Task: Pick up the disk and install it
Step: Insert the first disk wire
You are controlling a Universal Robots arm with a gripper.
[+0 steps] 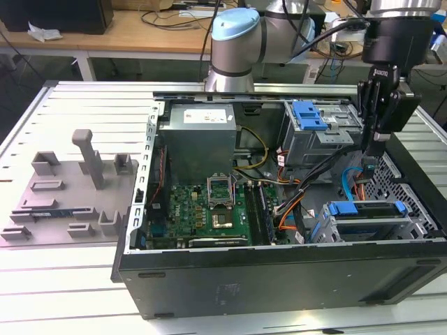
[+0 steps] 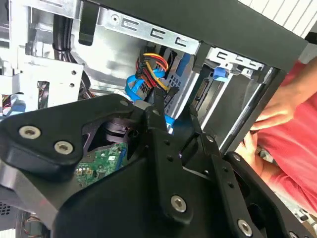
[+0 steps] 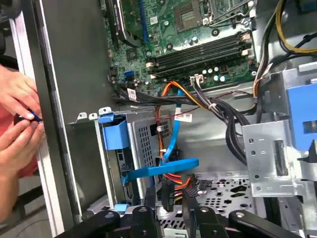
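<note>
Progress: disk (image 1: 366, 209) looks already slid into the lower drive bay of the open computer case (image 1: 279, 276), at the exterior view's right, so the pick-up seems done.
Remaining: I cannot tell whether it is fully seated or cabled.
End effector: end effector (image 1: 371, 152) hangs just above the cables (image 1: 353, 183) behind that bay, fingers partly closed, clamping a cable plug.
Disk, first wrist view: its blue carrier frame (image 3: 115, 135) sits in the bay.
Counts: one disk, one end effector, one power-supply box (image 1: 199, 136), several blue latches (image 1: 309, 115), two hands (image 3: 17, 96) of a person beside the case, one grey fixture tray (image 1: 70, 188) on the tabletop (image 1: 56, 293).
</note>
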